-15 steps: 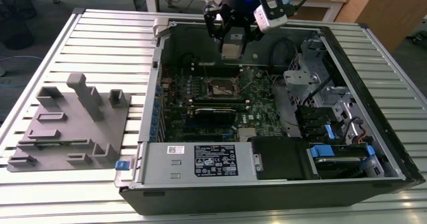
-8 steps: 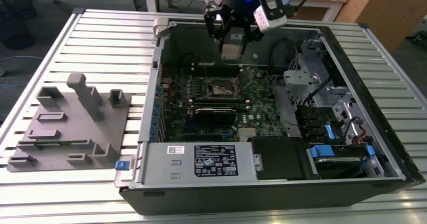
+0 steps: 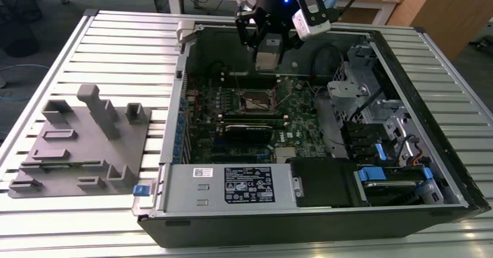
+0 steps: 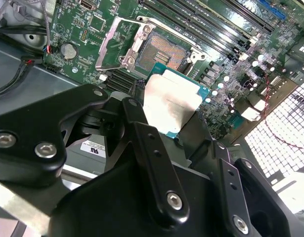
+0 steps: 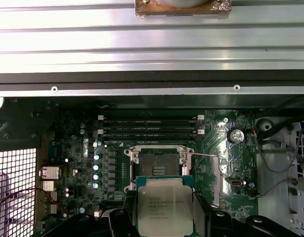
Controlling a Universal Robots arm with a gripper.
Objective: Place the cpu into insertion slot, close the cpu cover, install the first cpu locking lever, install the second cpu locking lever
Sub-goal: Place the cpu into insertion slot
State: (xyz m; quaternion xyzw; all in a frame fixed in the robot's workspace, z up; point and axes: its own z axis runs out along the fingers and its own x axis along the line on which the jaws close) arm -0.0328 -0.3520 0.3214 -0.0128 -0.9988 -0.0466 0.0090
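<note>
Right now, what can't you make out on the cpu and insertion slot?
- cpu: one edge is cut off by the first wrist view's frame; two sides are covered by the claw.
- insertion slot: partly behind the cpu in both wrist views; contacts are too small in the exterior view.

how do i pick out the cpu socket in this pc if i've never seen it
Look inside the open computer case at the green circuit board. The insertion slot sits close to the cpu held by the tool. Unlike the long narrow black slots beside it, it is a small square with a dark centre and silvery rim.
</note>
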